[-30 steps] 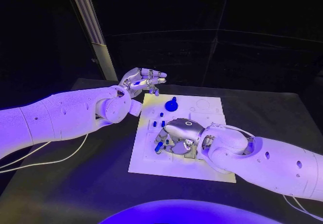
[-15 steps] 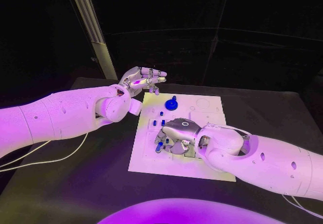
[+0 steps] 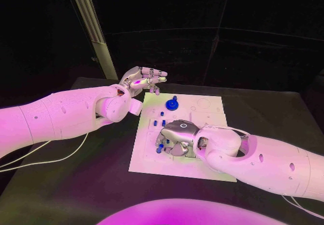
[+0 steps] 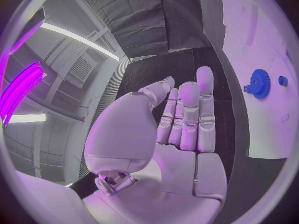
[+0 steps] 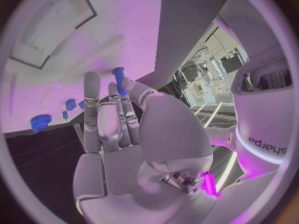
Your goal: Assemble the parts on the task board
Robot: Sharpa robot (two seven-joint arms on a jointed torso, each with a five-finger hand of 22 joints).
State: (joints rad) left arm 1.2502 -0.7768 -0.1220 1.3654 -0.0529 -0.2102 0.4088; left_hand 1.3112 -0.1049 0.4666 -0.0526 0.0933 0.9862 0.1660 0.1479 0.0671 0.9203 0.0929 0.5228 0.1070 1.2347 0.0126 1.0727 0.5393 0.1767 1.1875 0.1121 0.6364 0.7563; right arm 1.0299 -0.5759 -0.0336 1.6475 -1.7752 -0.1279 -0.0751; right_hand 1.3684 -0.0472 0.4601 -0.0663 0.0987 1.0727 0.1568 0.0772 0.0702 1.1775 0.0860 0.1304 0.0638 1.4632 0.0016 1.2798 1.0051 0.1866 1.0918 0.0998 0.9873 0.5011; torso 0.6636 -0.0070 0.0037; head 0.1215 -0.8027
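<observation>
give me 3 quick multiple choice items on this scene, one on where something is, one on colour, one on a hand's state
1. Where is the blue gear?
A. on the far part of the task board
B. on the bare table
C. in the left hand

2. What colour is the task board?
A. black
B. white
C. blue

3. What is the right hand doing?
A. hanging open high above the table
B. holding a blue peg over the board
C. gripping the gear

Key:
1 A: the blue gear lies on the task board near its far edge.
2 B: the plate is white on a black table.
3 B: the right hand pinches a blue peg at its fingertips.
</observation>
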